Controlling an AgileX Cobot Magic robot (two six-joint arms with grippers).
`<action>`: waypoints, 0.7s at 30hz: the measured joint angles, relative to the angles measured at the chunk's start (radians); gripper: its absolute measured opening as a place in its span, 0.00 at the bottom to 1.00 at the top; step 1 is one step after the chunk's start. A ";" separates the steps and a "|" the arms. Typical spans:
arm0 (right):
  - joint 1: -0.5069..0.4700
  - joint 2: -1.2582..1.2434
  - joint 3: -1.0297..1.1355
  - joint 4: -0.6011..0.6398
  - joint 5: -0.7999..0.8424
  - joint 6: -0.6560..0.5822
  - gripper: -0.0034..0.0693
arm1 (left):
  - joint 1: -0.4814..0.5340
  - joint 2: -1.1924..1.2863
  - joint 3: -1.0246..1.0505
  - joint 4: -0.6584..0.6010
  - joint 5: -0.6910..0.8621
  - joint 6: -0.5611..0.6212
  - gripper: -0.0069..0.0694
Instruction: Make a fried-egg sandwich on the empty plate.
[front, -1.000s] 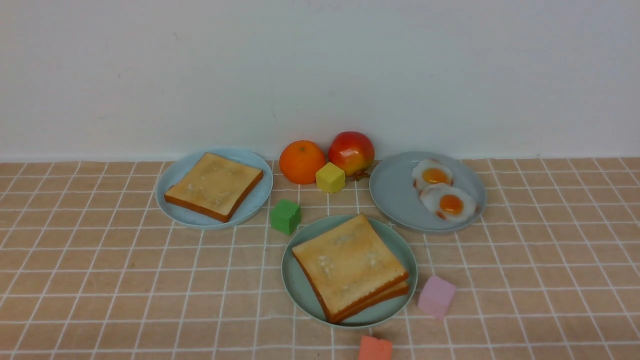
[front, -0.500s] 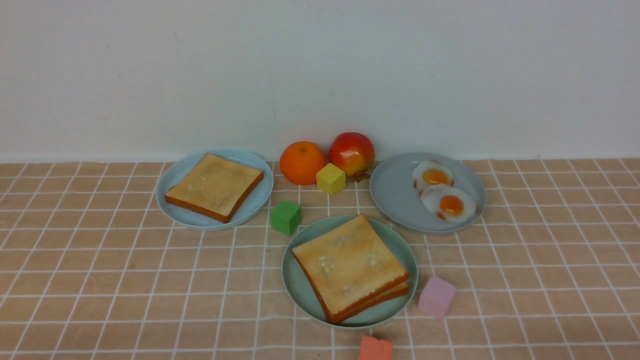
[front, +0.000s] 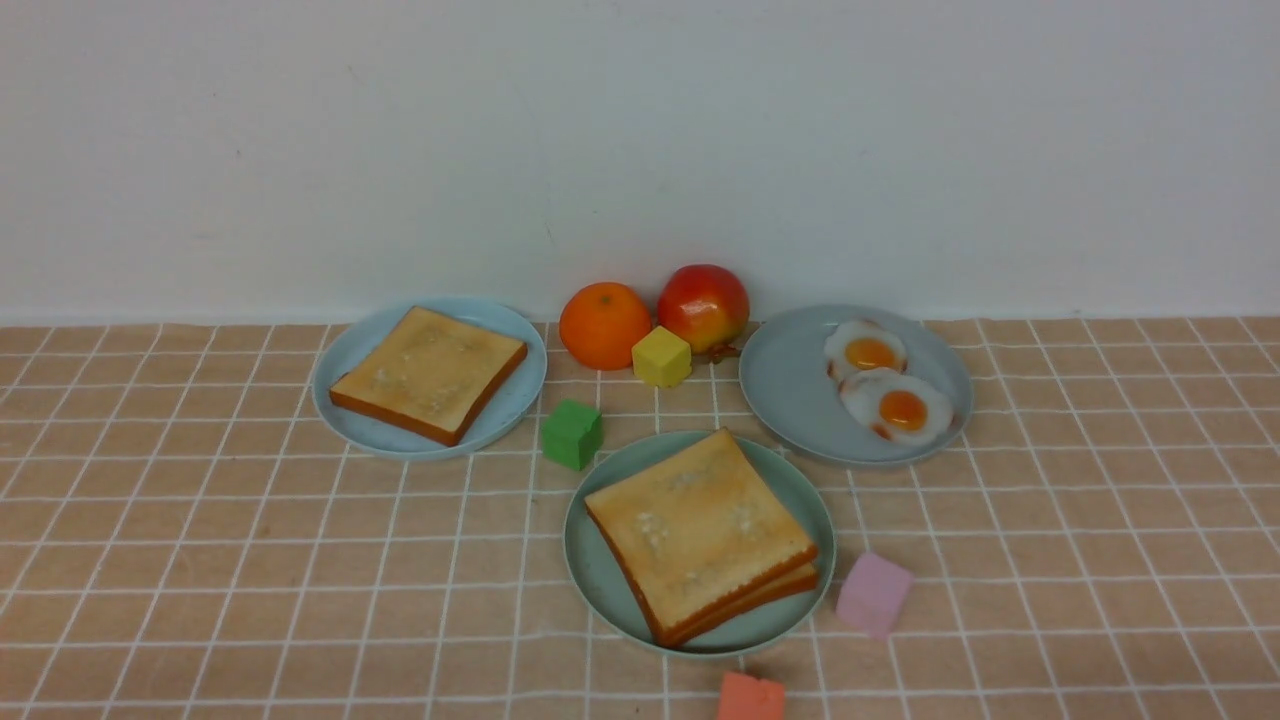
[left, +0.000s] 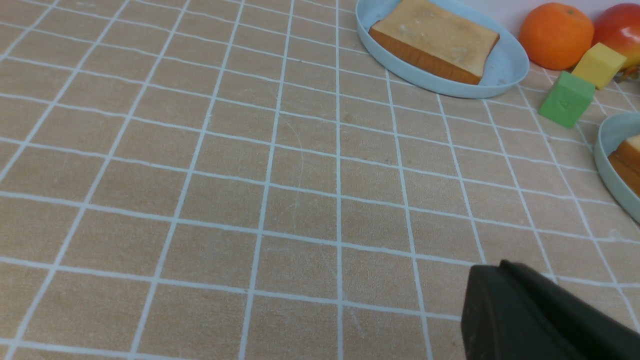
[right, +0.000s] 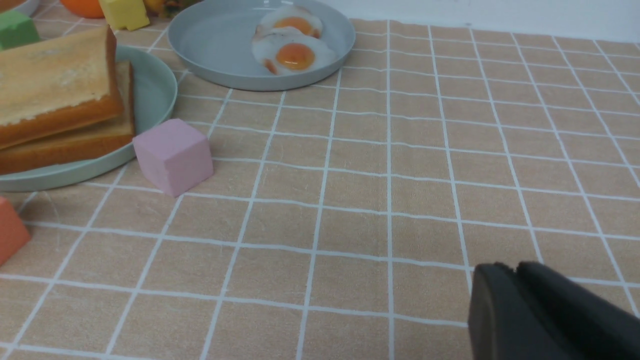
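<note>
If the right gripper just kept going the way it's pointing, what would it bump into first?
Probably nothing soon: ahead of the right gripper lies bare checked cloth. The pink cube and the egg plate sit off to one side, though depth is hard to judge.

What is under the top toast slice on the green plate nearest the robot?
A second toast slice lies beneath the top toast slice on the green plate. Whether an egg sits between them cannot be seen.

The sandwich (front: 700, 535) lies on the plate (front: 595, 570) near the table's (front: 200, 560) front edge. Toward the back edge, a single toast (front: 428, 372) lies on a pale blue plate (front: 350, 352) at left, and two fried eggs (front: 885, 390) on a grey-blue plate (front: 790, 390) at right
</note>
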 joint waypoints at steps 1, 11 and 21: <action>0.000 0.000 0.000 0.000 0.000 0.000 0.15 | 0.000 0.000 0.000 0.000 0.000 0.000 0.07; 0.000 0.000 0.000 0.000 0.000 0.000 0.16 | 0.000 0.000 0.000 0.000 0.000 0.000 0.08; 0.000 0.000 0.000 0.000 0.000 0.000 0.17 | 0.000 0.000 0.000 0.000 0.000 0.000 0.09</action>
